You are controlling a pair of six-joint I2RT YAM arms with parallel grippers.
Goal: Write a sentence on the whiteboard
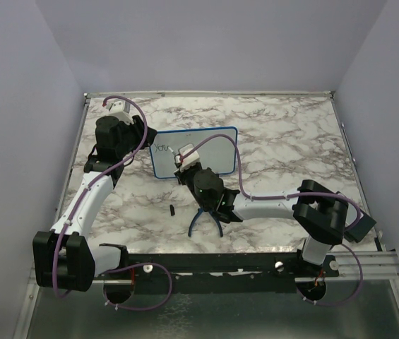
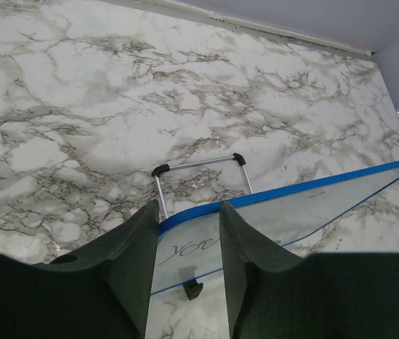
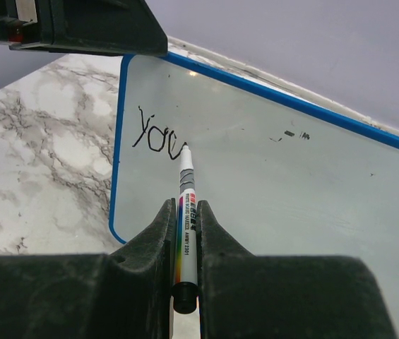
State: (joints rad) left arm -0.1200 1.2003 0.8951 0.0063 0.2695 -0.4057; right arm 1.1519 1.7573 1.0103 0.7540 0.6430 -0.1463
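Top view: whiteboard (image 1: 213,138) stands mid-table; left gripper (image 1: 145,145) clamps its left edge, so keep that hold steady; left wrist: jaws part-closed on the blue frame, "you" reads mirrored; right wrist: right gripper (image 3: 185,233) pinches the marker (image 3: 185,205), tip at "you"; press lightly; the barrel's small print is unreadable.

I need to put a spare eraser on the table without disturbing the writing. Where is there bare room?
Bare marble lies right of the whiteboard up to the table's right edge, and behind the board. It is crowded in front of the board: right end effector with marker, blue pliers, small black piece.
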